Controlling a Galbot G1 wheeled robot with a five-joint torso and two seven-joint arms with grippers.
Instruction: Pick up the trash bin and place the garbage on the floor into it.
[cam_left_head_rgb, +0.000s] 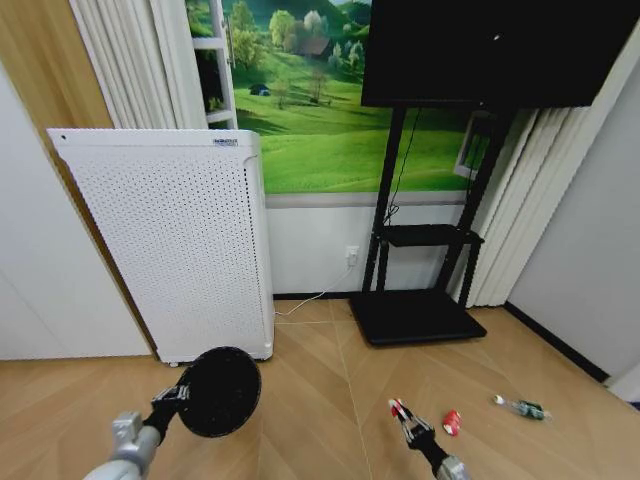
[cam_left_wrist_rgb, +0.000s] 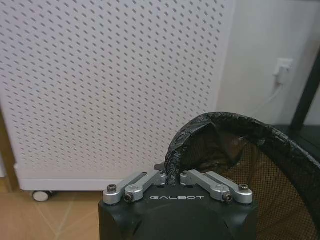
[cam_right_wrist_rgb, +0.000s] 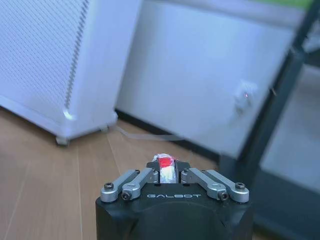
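Gripping trash bin (cam_left_head_rgb: 219, 391) rim, left gripper (cam_left_head_rgb: 183, 393) fingers clamped; right gripper (cam_left_head_rgb: 399, 412) fingers pinching half-hidden red-white can (cam_right_wrist_rgb: 166, 167).

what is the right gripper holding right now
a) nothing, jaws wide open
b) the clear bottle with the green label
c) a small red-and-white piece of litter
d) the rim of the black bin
c: the right gripper has its jaws shut on a red-and-white litter piece, while the bottle lies on the floor and the left gripper grips the trash bin.

One trash bin (cam_left_head_rgb: 219, 391); three garbage pieces: held can (cam_left_head_rgb: 399, 410), red container (cam_left_head_rgb: 452, 422), bottle (cam_left_head_rgb: 522, 407)
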